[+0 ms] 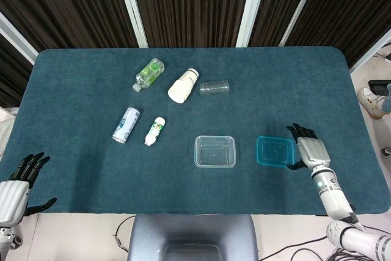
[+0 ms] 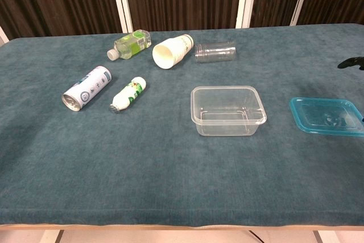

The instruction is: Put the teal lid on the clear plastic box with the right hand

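The teal lid point(image 1: 275, 151) point(image 2: 326, 115) lies flat on the table, to the right of the clear plastic box point(image 1: 215, 151) point(image 2: 228, 110), which stands empty near the middle of the table. My right hand point(image 1: 310, 148) hovers right beside the lid's right edge, fingers spread, holding nothing. In the chest view only its dark fingertips point(image 2: 351, 63) show at the right border. My left hand point(image 1: 17, 186) hangs off the table's front left corner, fingers apart and empty.
A green bottle point(image 1: 149, 73), a white cup point(image 1: 184, 85) and a clear cup point(image 1: 214, 87) lie at the back. A printed can point(image 1: 126, 124) and a small white bottle point(image 1: 155, 131) lie left of the box. The teal cloth table point(image 1: 79, 90) ends close to the left hand.
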`<act>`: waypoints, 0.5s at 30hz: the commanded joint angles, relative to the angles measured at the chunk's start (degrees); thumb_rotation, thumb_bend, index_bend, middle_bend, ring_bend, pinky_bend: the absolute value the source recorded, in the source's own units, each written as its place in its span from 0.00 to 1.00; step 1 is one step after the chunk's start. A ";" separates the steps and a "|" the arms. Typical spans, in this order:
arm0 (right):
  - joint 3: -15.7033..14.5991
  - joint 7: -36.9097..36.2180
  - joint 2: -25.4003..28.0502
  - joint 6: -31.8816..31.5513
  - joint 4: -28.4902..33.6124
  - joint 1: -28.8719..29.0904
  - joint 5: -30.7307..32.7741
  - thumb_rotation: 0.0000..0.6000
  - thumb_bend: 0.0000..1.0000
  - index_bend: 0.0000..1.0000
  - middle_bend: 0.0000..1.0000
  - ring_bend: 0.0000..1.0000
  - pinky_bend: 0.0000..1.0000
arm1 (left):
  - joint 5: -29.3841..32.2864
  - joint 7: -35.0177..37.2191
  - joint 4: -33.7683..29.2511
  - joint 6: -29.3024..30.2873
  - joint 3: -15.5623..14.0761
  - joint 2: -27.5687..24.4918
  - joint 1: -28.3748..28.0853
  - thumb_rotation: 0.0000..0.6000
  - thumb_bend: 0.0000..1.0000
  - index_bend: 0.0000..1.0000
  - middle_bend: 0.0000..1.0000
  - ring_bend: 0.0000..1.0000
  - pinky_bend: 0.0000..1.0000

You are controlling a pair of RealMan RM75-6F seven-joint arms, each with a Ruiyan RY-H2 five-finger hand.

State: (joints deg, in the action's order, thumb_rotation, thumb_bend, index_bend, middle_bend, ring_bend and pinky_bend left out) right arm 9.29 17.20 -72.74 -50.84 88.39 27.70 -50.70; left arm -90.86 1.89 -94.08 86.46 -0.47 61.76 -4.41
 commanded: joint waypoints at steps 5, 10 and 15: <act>-0.79 0.46 -1.77 2.90 -2.37 2.24 2.07 1.00 0.11 0.00 0.00 0.00 0.00 | -0.02 -0.12 -0.06 -0.11 -0.01 -0.02 -0.04 1.00 0.37 0.14 0.06 0.05 0.32; -1.18 0.08 -2.59 4.05 -3.65 3.30 2.74 1.00 0.11 0.00 0.00 0.00 0.00 | -0.01 -0.04 -0.11 -0.18 0.00 -0.06 -0.08 1.00 0.36 0.15 0.06 0.05 0.32; -1.63 -0.01 -3.39 4.82 -4.69 4.19 3.29 1.00 0.11 0.00 0.00 0.00 0.00 | -0.09 0.03 -0.16 -0.31 -0.08 -0.11 -0.12 1.00 0.37 0.14 0.06 0.05 0.32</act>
State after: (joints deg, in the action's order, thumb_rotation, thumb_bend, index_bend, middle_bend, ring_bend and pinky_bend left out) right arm 7.73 17.20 -76.06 -46.09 83.77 31.82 -47.48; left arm -90.96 1.92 -94.25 86.14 -0.55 61.65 -4.54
